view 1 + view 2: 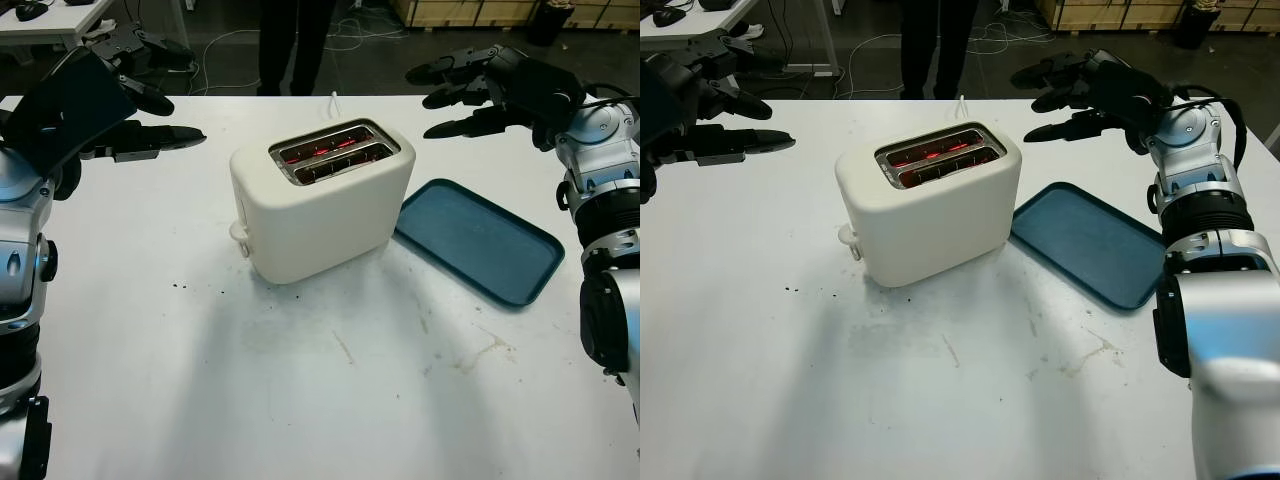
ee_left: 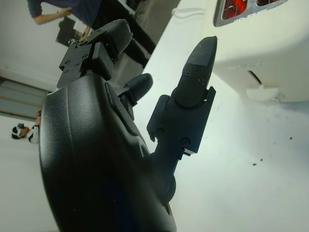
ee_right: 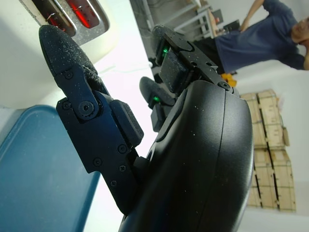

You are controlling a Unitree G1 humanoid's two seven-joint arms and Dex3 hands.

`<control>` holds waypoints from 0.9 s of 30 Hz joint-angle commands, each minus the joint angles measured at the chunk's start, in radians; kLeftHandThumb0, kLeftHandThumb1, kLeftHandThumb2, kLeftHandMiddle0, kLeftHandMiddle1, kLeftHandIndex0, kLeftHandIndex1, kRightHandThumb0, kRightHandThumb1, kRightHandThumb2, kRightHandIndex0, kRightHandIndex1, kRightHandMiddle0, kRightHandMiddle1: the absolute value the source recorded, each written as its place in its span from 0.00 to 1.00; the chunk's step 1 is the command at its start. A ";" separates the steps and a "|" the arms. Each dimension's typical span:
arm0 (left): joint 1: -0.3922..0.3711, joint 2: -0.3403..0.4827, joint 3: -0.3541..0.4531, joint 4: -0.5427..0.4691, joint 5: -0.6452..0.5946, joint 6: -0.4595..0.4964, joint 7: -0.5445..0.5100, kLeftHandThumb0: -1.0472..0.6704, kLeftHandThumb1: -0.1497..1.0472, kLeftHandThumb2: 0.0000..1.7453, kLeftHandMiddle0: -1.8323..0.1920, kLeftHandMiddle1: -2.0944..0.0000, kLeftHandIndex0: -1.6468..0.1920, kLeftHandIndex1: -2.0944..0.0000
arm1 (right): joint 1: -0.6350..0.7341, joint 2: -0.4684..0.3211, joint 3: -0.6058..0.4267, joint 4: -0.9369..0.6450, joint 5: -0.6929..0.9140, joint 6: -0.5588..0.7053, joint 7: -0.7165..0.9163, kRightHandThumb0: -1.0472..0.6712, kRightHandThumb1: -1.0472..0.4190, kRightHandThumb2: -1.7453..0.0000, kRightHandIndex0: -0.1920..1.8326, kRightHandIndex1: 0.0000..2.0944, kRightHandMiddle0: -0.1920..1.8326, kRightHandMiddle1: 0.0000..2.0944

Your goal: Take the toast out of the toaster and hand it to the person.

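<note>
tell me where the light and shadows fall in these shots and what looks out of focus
Left eye view: the toaster slots glow red and it casts a soft shadow toward the camera on the white table. Left wrist view: the left hand is dark against a bright tabletop, the background soft. Right wrist view: the right hand is sharp; the person behind is slightly soft.

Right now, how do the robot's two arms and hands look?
Both hands, left and right, are matte black: a rounded shell and three blocky fingers fastened with small screws. Green lights glow near the right hand's fingertips. The arms are silver-grey segments joined by black ribbed joints, and a black cable loops beside the right wrist.
</note>
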 commanded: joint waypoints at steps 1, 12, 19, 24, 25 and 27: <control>-0.008 0.001 0.004 -0.001 -0.003 -0.005 0.008 0.43 0.80 0.00 0.91 0.39 0.84 0.60 | -0.013 0.001 -0.007 -0.011 0.009 0.005 0.000 0.16 0.23 1.00 0.29 0.26 0.40 0.00; -0.009 0.001 0.004 0.003 -0.006 -0.005 0.004 0.42 0.80 0.00 0.90 0.38 0.84 0.60 | -0.020 0.000 -0.001 -0.017 0.001 0.014 -0.003 0.14 0.23 1.00 0.28 0.28 0.40 0.00; -0.011 0.002 0.000 0.002 -0.001 -0.006 0.007 0.42 0.79 0.00 0.91 0.38 0.84 0.60 | -0.020 0.002 0.001 -0.017 -0.002 0.008 -0.007 0.13 0.23 1.00 0.28 0.29 0.41 0.00; -0.007 0.006 -0.001 0.003 0.002 -0.015 0.005 0.41 0.80 0.00 0.90 0.38 0.84 0.60 | -0.019 0.001 0.002 -0.015 -0.004 0.004 -0.007 0.14 0.23 1.00 0.28 0.29 0.40 0.00; -0.008 0.005 -0.001 0.005 0.001 -0.014 0.005 0.41 0.80 0.00 0.90 0.38 0.84 0.60 | -0.019 0.001 0.002 -0.016 -0.003 0.006 -0.007 0.14 0.23 1.00 0.28 0.30 0.41 0.00; -0.010 0.001 -0.001 0.007 -0.001 -0.012 0.007 0.41 0.80 0.00 0.91 0.38 0.84 0.60 | -0.020 0.002 0.002 -0.016 -0.003 0.011 -0.006 0.14 0.23 1.00 0.28 0.30 0.40 0.00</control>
